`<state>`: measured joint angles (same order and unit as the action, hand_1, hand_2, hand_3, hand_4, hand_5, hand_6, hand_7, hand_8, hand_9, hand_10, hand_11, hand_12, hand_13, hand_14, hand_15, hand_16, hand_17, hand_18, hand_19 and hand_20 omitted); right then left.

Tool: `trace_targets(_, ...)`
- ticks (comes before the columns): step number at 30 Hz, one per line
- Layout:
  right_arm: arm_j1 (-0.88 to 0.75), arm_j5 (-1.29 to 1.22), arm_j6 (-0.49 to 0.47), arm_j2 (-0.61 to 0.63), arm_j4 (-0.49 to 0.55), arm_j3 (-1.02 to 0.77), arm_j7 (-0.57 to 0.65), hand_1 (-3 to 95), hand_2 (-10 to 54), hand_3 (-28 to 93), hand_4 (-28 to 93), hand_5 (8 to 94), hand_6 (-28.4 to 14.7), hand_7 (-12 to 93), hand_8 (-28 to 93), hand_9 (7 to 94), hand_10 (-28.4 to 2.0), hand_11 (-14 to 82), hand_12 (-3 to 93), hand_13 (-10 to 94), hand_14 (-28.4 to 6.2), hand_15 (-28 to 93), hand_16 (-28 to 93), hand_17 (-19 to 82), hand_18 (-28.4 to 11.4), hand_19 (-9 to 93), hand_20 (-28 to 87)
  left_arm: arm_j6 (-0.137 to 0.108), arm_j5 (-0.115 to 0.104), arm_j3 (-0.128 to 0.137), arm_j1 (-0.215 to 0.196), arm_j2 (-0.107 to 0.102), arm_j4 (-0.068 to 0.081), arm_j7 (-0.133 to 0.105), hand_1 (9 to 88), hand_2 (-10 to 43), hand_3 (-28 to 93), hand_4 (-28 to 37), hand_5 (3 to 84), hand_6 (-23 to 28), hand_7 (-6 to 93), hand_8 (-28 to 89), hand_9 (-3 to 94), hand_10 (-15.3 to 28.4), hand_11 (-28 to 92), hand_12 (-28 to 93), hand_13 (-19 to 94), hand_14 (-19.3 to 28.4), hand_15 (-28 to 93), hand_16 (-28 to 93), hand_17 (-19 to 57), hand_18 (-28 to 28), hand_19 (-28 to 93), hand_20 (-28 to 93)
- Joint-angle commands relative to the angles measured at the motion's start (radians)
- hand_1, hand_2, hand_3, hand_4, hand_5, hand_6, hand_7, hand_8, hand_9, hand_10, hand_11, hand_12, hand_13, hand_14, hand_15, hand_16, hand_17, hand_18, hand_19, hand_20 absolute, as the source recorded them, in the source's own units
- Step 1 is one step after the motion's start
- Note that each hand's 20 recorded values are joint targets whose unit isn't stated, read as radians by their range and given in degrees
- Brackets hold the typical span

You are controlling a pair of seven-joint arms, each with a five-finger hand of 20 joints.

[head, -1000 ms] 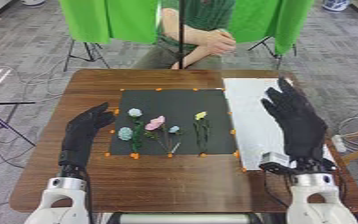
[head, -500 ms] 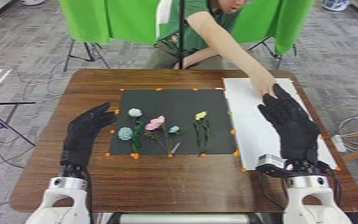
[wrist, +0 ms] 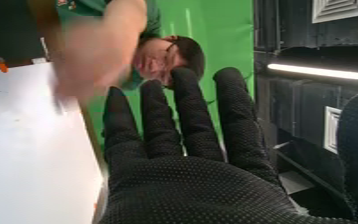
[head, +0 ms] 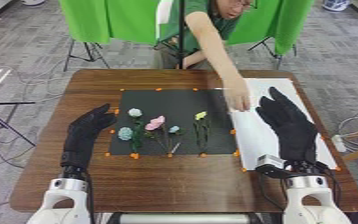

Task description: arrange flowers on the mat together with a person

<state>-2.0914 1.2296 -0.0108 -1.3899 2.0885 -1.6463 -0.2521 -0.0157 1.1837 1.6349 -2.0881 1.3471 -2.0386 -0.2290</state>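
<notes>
- Dial on mat [head: 185, 145]: larger blue flowers [head: 126, 133] lay toward 9, pink flower [head: 156, 122] near centre, yellow flower [head: 200, 115] toward 3.
- Left hand [head: 84, 131], 9: fingers were relaxed; spacing unclear.
- Right hand [head: 289, 125], 3: fingers were straight, slightly spread.
- Person's hand [head: 238, 95], 2: was at white sheet [head: 254, 135].

Brown table [head: 175, 185]: black mat [head: 165, 98] edged with orange tabs [head: 135, 156], white sheet [head: 254, 142] beside.

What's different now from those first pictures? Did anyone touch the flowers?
The person's hand reached from their lap toward the right robot hand, then swung left, toward the mat. I can't tell whether it holds anything. The right robot hand drew slightly back toward the robot. The flowers and left robot hand look unmoved.
</notes>
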Motion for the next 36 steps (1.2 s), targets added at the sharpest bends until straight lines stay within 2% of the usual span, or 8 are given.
trace_targets(1, -0.014, 0.002, 0.015, -0.009, 0.014, 0.003, 0.012, 2.5, 7.4, 79, -16, 44.0, -1.3, 10, -8, 41.6, -14.0, 4.8, 15.2, 27, -12.5, 7, 17, 17, -13.7, 3, 27, 0.007, 0.003, -0.001, -0.009, 0.009, 0.000, 0.010, 24.8, 4.5, 67, -23.9, 47.0, 5.0, 14.6, -6, 47.6, 13.9, 21, 14, 38, 19.5, 25, 2, 4.4, 16.2, 15, 18)
trace_targets(6, -0.016, -0.011, 0.039, -0.009, 0.019, 0.010, 0.030, 2.0, 8.9, 78, -17, 50.3, -5.2, 9, -9, 42.2, -14.7, 4.8, 15.2, 27, -12.8, 7, 17, 17, -13.4, 3, 27, 0.006, 0.001, -0.005, -0.003, 0.008, 0.001, 0.010, 24.8, 4.5, 67, -24.0, 47.0, 5.0, 14.6, -6, 47.6, 13.9, 21, 14, 38, 19.6, 25, 2, 4.4, 16.2, 15, 18)
trace_targets(13, -0.006, -0.017, 0.039, -0.008, 0.015, 0.013, 0.030, 1.6, 10.4, 77, -17, 51.9, -6.8, 8, -8, 42.4, -15.0, 4.8, 15.2, 27, -12.5, 7, 17, 18, -13.3, 3, 27, 0.008, 0.001, -0.006, 0.000, 0.006, 0.004, 0.010, 24.8, 4.5, 67, -24.0, 47.0, 5.0, 14.7, -6, 47.6, 13.9, 21, 14, 38, 19.6, 25, 2, 4.3, 16.2, 15, 18)
trace_targets(17, -0.008, -0.019, 0.048, -0.006, 0.016, 0.015, 0.029, 2.1, 10.1, 78, -17, 50.4, -2.9, 9, -8, 40.7, -14.7, 4.3, 15.1, 28, -12.3, 7, 17, 18, -13.3, 3, 27, 0.006, 0.000, -0.007, 0.000, 0.006, 0.003, 0.008, 24.8, 4.5, 66, -23.9, 47.0, 5.0, 14.7, -6, 47.6, 13.7, 21, 14, 38, 19.5, 25, 2, 4.3, 16.2, 15, 18)
trace_targets(29, -0.001, -0.020, 0.052, 0.001, 0.010, 0.025, 0.029, 3.9, 9.4, 78, -17, 41.7, 1.7, 12, -9, 40.1, -14.1, 4.3, 15.3, 29, -12.9, 8, 18, 18, -13.7, 4, 27, 0.011, 0.001, -0.007, 0.004, 0.000, 0.007, 0.007, 24.7, 4.4, 67, -24.0, 47.0, 5.0, 14.7, -6, 47.6, 13.9, 21, 14, 38, 19.6, 25, 2, 4.3, 16.2, 15, 18)
trace_targets(31, 0.002, -0.017, 0.053, 0.001, 0.009, 0.024, 0.025, 3.9, 9.4, 78, -17, 42.3, 2.0, 12, -9, 40.1, -14.1, 4.3, 15.3, 29, -12.9, 8, 18, 18, -13.8, 4, 27, 0.012, 0.000, -0.008, 0.007, -0.001, 0.007, 0.006, 24.8, 4.4, 67, -24.1, 47.0, 5.0, 14.6, -6, 47.6, 13.9, 21, 14, 38, 19.6, 25, 2, 4.3, 16.2, 15, 18)
trace_targets(34, 0.007, -0.011, 0.047, 0.003, 0.006, 0.025, 0.022, 4.6, 9.3, 77, -17, 50.0, 3.1, 13, -10, 39.3, -13.6, 4.1, 15.2, 29, -12.8, 8, 18, 18, -13.9, 4, 27, 0.011, 0.000, -0.008, 0.006, -0.001, 0.008, 0.002, 24.8, 4.5, 67, -24.0, 47.0, 5.0, 14.7, -6, 47.6, 13.9, 21, 14, 38, 19.6, 25, 2, 4.3, 16.2, 15, 18)
trace_targets(36, 0.008, -0.012, 0.045, 0.004, 0.007, 0.025, 0.023, 5.0, 9.1, 77, -17, 51.7, 2.9, 13, -10, 38.9, -13.5, 4.0, 15.1, 29, -12.7, 8, 18, 18, -14.0, 5, 27, 0.011, 0.001, -0.008, 0.008, -0.001, 0.008, 0.004, 24.8, 4.5, 67, -23.9, 46.9, 5.0, 14.7, -6, 47.6, 13.8, 21, 14, 38, 19.6, 25, 2, 4.3, 16.2, 15, 18)
